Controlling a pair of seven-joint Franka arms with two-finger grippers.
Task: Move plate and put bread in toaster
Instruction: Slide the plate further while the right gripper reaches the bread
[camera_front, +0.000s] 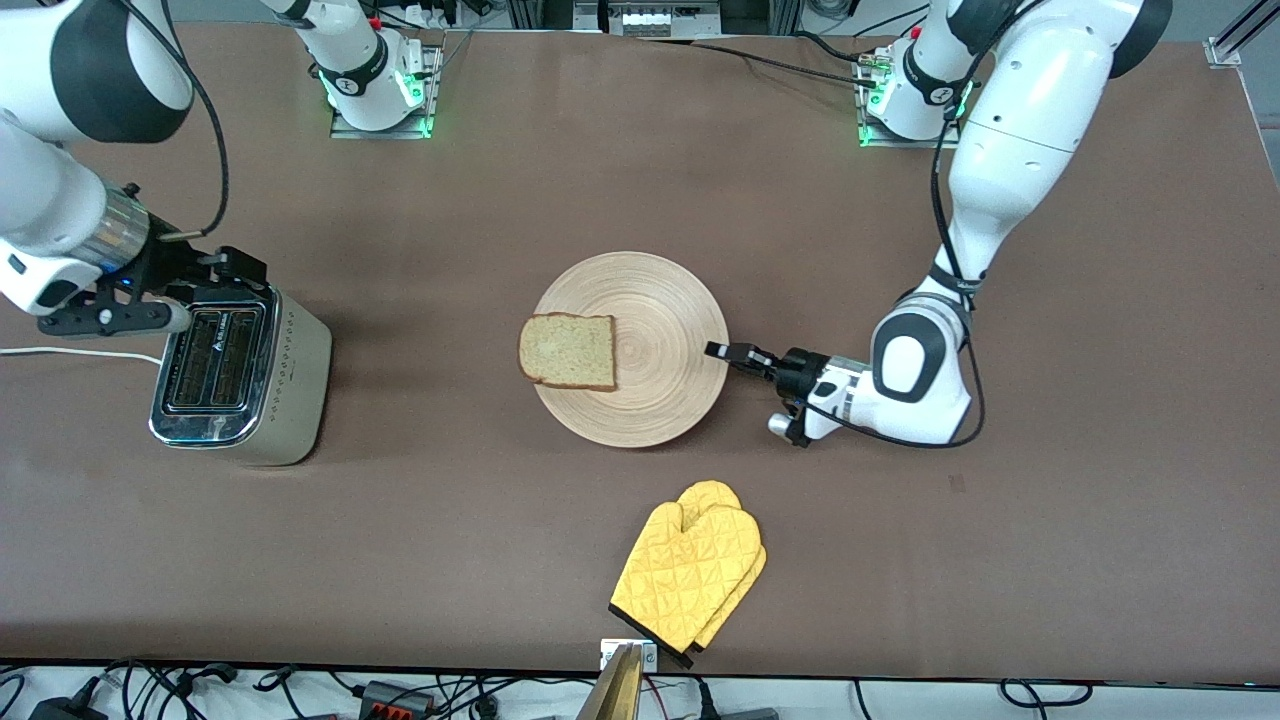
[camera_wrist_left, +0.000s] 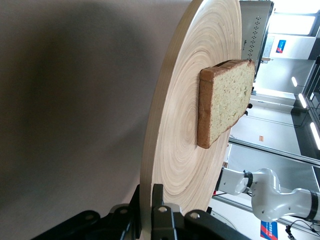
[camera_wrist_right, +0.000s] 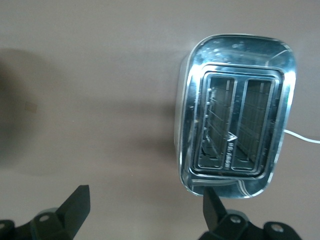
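Moving the plate: left gripper pinching its rim, bread lying on it just ahead. Right gripper moving spread over toaster. Next, probably sliding plate toasterward.

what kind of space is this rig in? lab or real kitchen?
Looks like a robotics lab, not a kitchen. Two arms are bolted to a bare brown table, cables and power strips run along its edge, and the toaster, plate and oven mitt are staged props.
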